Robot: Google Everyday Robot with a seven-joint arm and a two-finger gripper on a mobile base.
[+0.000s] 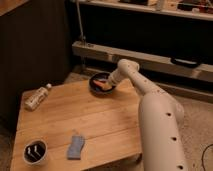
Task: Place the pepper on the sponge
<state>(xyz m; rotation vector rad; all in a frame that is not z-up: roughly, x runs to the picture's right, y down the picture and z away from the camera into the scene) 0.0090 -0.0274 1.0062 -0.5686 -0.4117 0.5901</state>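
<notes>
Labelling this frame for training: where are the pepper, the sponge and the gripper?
pepper [103, 86]: camera view, middle of its orange body, in the dark bowl [92, 81].
sponge [76, 146]: camera view, centre of its top face.
gripper [110, 83]: camera view, fingertip end, over the bowl's right side.

Wooden table [92, 116] before a dark wall [35, 45], seemingly speckled floor [199, 112].

Glows dim and warm on the wooden table [75, 116] and white arm [157, 117], darkens behind the gripper [108, 85] at the bowl [94, 80].
</notes>
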